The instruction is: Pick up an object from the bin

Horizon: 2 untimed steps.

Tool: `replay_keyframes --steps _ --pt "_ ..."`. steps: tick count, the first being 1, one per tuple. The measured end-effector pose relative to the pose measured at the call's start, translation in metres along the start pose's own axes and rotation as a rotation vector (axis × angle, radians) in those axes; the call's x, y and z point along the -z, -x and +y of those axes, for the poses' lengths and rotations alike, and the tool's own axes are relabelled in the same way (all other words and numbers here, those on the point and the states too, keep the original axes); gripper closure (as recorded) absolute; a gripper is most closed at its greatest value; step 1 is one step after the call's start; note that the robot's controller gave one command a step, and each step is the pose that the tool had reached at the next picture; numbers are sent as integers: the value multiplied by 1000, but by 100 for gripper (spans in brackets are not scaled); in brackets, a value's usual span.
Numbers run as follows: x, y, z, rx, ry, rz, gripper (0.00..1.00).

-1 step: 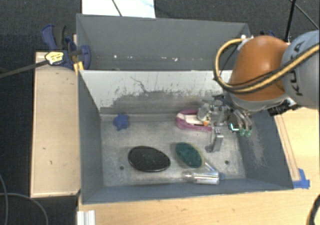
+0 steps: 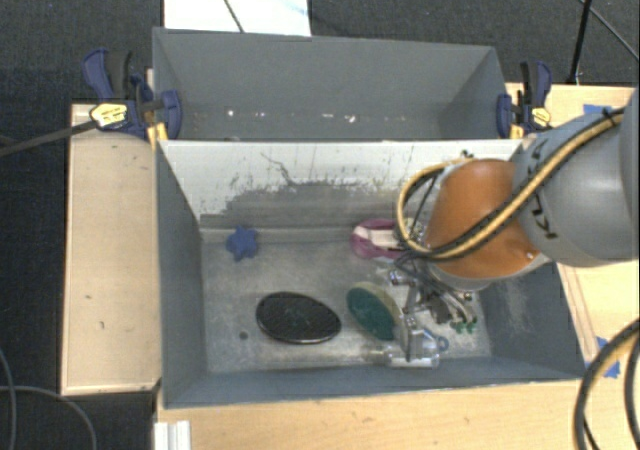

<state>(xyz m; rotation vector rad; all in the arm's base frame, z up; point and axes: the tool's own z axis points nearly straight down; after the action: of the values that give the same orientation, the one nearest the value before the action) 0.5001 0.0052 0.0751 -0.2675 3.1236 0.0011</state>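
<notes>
Our hand (image 2: 418, 336) hangs low in the grey metal bin (image 2: 180, 288) beside a dark green oval disc (image 2: 372, 313); open or closed, we cannot tell.

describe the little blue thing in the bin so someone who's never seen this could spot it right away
Look in the grey metal bin, at the left end of its floor, under the back wall. The small blue thing lies alone, left of the gripper. It is the only blue piece, lumpy and smaller than the black oval disc and dark green oval piece nearer the front.
</notes>
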Motion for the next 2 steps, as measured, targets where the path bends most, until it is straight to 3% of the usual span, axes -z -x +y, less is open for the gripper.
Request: replay_keyframes --steps 1,2 --pt "-5 4 30 -321 0 3 0" --pt "-5 3 29 -319 -1 4 100"
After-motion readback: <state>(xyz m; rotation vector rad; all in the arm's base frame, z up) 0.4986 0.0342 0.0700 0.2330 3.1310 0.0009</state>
